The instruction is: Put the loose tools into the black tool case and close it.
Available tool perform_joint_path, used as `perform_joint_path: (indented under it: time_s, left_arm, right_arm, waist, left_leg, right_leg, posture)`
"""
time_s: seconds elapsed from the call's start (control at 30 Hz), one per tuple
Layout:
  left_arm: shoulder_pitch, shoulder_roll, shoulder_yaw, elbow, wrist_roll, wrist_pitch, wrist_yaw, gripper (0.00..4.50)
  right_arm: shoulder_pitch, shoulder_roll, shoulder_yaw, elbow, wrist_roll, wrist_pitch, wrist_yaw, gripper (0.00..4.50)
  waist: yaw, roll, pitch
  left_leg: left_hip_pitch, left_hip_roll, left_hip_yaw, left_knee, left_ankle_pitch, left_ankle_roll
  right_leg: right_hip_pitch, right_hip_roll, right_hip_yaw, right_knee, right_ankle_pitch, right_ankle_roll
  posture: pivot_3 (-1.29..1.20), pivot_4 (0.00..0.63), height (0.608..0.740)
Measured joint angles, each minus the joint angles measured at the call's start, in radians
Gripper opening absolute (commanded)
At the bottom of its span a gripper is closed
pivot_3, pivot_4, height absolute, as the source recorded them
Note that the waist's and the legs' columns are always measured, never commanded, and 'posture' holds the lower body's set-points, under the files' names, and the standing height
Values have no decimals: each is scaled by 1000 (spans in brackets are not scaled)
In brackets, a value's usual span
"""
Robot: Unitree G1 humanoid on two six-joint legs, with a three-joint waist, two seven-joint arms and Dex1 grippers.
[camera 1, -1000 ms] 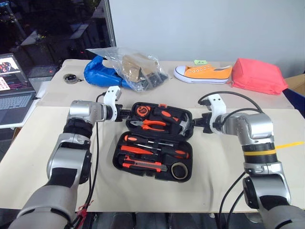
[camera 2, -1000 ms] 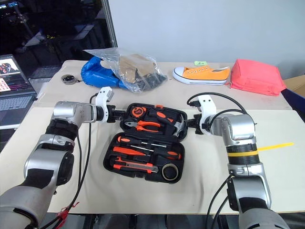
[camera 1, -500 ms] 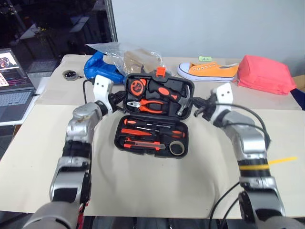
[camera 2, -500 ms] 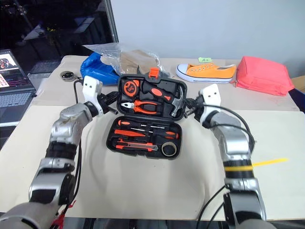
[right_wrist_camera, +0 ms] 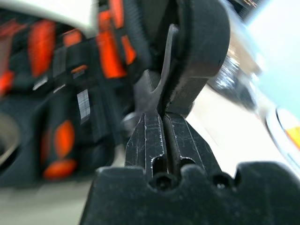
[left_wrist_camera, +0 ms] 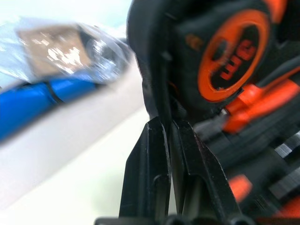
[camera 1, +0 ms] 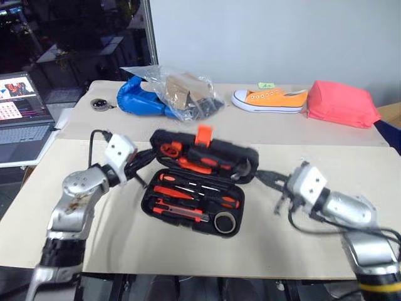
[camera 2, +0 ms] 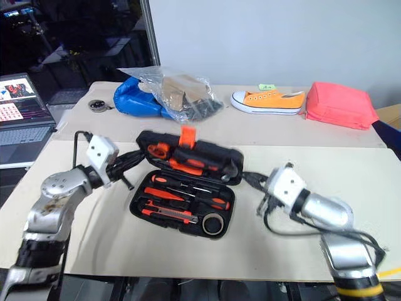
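Note:
The black tool case point(camera 1: 152, 195) lies open on the table's middle. Its lid point(camera 1: 207, 155), with an orange latch point(camera 1: 203, 133), stands about upright behind the base. In the base's slots lie two black-and-orange screwdrivers point(camera 1: 191, 193), a utility knife point(camera 1: 178, 213) and a tape roll point(camera 1: 224, 222). My left gripper point(camera 1: 148, 158) is shut, its tips against the lid's left end, close up in the left wrist view point(left_wrist_camera: 165, 125). My right gripper point(camera 1: 260, 175) is shut too, tips at the lid's right end point(right_wrist_camera: 159, 117). Whether either pinches the rim I cannot tell.
A laptop point(camera 1: 22, 110) stands at the far left. Along the back lie a clear plastic bag over a blue bundle point(camera 1: 169, 94), an orange shoe point(camera 1: 269, 99) and a pink-red pouch point(camera 1: 341, 103). A small round object point(camera 1: 98, 103) sits by the bag.
The lid has swung from leaning back to about upright. Both hands have drawn back toward me with it, and their wrists have rolled.

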Motion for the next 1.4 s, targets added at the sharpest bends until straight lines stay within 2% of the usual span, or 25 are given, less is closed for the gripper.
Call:
perform_joint_path:
  time_s: [0.03, 0.07, 0.17, 0.2, 0.23, 0.27, 0.33, 0.4, 0.47, 0.5, 0.6, 0.67, 0.77, 0.9, 0.97, 1.07, 1.23, 1.4]
  left_arm:
    - [25, 18, 16, -15, -16, 9, -16, 723]
    - [70, 59, 41, -34, -51, 31, -57, 829]
    - [135, 125, 119, -35, -121, 85, -120, 2017]
    - [144, 164, 162, -35, -153, 109, -144, 2386]
    - [148, 191, 200, -34, -181, 132, -163, 2494]
    - [150, 218, 237, -34, -206, 155, -181, 2917]
    - [173, 272, 290, -50, -277, 213, -232, 3461]
    - [229, 323, 330, -85, -356, 283, -305, 3461]
    - [282, 363, 364, -123, -415, 335, -369, 3508]
    - [319, 393, 399, -160, -460, 376, -415, 3508]
    - [376, 434, 456, -266, -537, 416, -495, 3508]
    - [401, 439, 468, -302, -553, 417, -521, 3508]
    - [445, 439, 471, -372, -557, 415, -552, 3508]
    - [471, 425, 470, -432, -564, 404, -546, 3508]
    - [476, 414, 466, -443, -565, 395, -531, 3508]
    - [477, 401, 463, -451, -572, 394, -500, 3508]
    - [478, 368, 446, -491, -577, 394, -426, 3508]
    - [474, 344, 420, -498, -572, 384, -357, 3508]
  right_arm:
    - [27, -14, 3, -2, -20, -50, 2, 0]
    - [70, -42, 7, -3, -54, -143, 3, 0]
    - [138, -77, 13, 5, -93, -252, 24, 957]
    - [163, -101, 12, 27, -106, -260, 33, 1334]
    - [176, -116, 9, 47, -106, -244, 40, 1442]
    - [187, -127, 4, 55, -104, -218, 46, 1863]
    - [227, -169, 0, 37, -69, -124, 81, 1870]
    - [308, -229, -21, -1, 8, -3, 142, 1870]
    - [362, -270, -56, -40, 98, 92, 194, 1283]
    - [387, -297, -99, -89, 196, 185, 227, 1101]
    - [353, -352, -141, -224, 417, 366, 269, 148]
    - [310, -359, -122, -276, 463, 415, 270, 58]
    - [178, -322, 40, -306, 418, 444, 260, 58]
    - [29, -233, 259, -233, 240, 443, 233, 58]
    - [-5, -212, 315, -206, 197, 441, 237, 58]
    - [-48, -168, 382, -172, 135, 442, 230, 58]
    - [-136, 16, 349, -117, 122, 603, 40, 58]
    - [-221, 101, 254, -62, 100, 729, -133, 58]
  waist:
    - [-5, 0, 0]
    - [-10, 0, 0]
    - [-10, -2, 0]
    - [-9, -3, 1]
    - [-8, -3, 1]
    - [-6, -3, 1]
    - [-6, -2, 1]
    - [-5, -2, 1]
    - [-7, -3, 1]
    - [-9, -3, 1]
    - [-14, -4, 2]
    - [-13, -4, 2]
    - [-10, -6, 3]
    - [-5, -6, 3]
    - [-5, -6, 3]
    - [-7, -7, 3]
    - [-19, -7, 4]
    - [-12, -7, 4]
  left_leg:
    - [0, 0, 0, 0, 0, 0]
    - [1, 1, 0, 0, 0, 0]
    - [1, 1, 0, -1, 0, 0]
    - [1, 2, 0, -1, 0, 0]
    - [0, 3, 1, 0, 0, 0]
    - [0, 3, 1, 0, 0, 0]
    - [1, 3, 3, 0, 0, 0]
    - [1, 4, 3, -2, 0, 0]
    - [1, 5, 3, -3, 0, 0]
    - [1, 6, 2, -3, 0, 0]
    - [3, 9, 0, -4, 0, 0]
    - [5, 10, 1, -4, 0, 0]
    - [6, 11, 1, -4, 0, -1]
    - [2, 10, 3, -3, 0, -1]
    - [0, 9, 4, -4, 0, -1]
    - [-1, 10, 4, -4, -1, -1]
    - [2, 11, 2, -4, -1, -1]
    - [3, 11, 5, -3, 0, -2]
  right_leg:
    - [0, 0, 0, 0, 0, 0]
    - [0, 0, 1, 0, -1, -1]
    - [0, 0, 0, 0, -1, -1]
    - [0, 0, 0, 0, -1, -1]
    - [0, -1, 0, 0, -1, -1]
    - [0, -1, 0, 0, -1, -2]
    - [0, -3, 1, 0, -2, -1]
    - [0, -3, 1, 0, -4, -1]
    - [0, -3, 1, -1, -4, -2]
    - [-1, -2, 1, 0, -4, -2]
    - [0, 0, 1, 0, -4, -4]
    - [0, 1, 1, 1, -5, -5]
    - [-1, 1, 1, 0, -7, -12]
    - [-2, 0, 1, -1, -7, -10]
    - [-3, 0, 1, -2, -5, -4]
    - [-4, 0, 0, -2, -5, -4]
    - [-6, 2, 2, 3, -3, -8]
    - [-6, 3, 1, 3, -3, -11]
  posture:
    - [0, 150, 740]
    - [0, 150, 740]
    - [0, 150, 740]
    - [0, 150, 740]
    - [0, 150, 740]
    - [0, 150, 740]
    - [0, 150, 740]
    - [0, 150, 740]
    - [0, 150, 740]
    - [0, 150, 740]
    - [0, 150, 740]
    - [0, 150, 740]
    - [0, 150, 740]
    - [0, 150, 740]
    - [0, 150, 740]
    - [0, 150, 740]
    - [0, 150, 740]
    - [0, 150, 740]
